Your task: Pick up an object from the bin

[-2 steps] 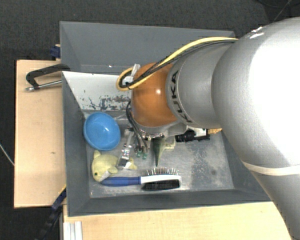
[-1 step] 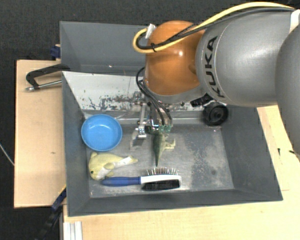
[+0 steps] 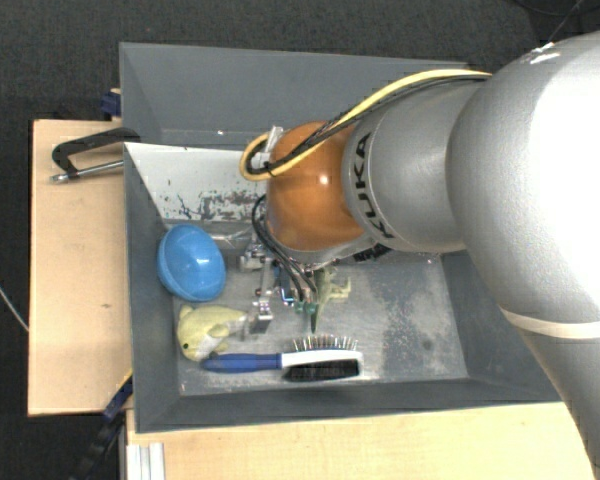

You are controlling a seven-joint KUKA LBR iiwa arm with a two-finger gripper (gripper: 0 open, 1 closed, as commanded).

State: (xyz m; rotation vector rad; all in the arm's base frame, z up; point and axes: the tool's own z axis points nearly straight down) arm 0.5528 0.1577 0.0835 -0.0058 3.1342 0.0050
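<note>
Well, we judge the pick barely begun: our jaws hang low at the centre of the bin (image 3: 280,78), parted with nothing between them. Nearest lie a yellow soft toy (image 3: 208,330) at eight o'clock and a blue-handled brush (image 3: 280,365) at six; closing and lifting remain.

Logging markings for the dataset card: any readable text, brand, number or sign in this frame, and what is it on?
"KUKA": dark letters running sideways on the silver arm, beside its orange cover.
No text readable on the blue dome, the yellow soft toy, the blue-handled brush or the grey bin.
Dark specks on the bin's back wall look like scuffs, not letters.
</note>
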